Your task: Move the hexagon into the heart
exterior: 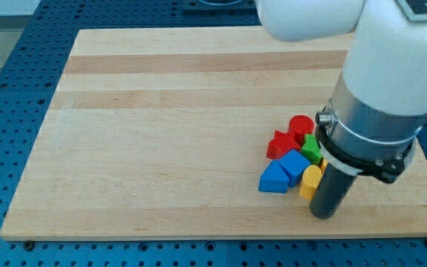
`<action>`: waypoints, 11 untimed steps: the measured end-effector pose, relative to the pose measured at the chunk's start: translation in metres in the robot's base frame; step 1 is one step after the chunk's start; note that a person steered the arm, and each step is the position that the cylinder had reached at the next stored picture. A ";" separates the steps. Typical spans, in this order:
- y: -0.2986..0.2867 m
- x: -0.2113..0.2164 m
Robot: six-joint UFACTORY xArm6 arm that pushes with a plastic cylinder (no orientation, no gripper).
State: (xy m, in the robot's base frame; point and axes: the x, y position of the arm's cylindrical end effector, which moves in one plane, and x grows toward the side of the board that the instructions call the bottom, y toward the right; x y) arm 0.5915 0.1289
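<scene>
The blocks lie in one tight cluster at the board's lower right. A yellow block, rounded and of unclear shape, is at the cluster's bottom. A sliver of another yellow block shows above it, mostly hidden by the arm. My dark rod stands just right of the lower yellow block, with my tip on the board slightly below and right of it, touching or nearly touching. I cannot tell which block is the hexagon or the heart.
A red cylinder, a red star, a green block and two blue blocks fill the rest of the cluster. The wooden board lies on a blue perforated table. The board's bottom edge is close below my tip.
</scene>
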 end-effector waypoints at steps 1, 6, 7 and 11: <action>0.011 0.008; 0.066 -0.054; 0.045 -0.054; 0.139 -0.119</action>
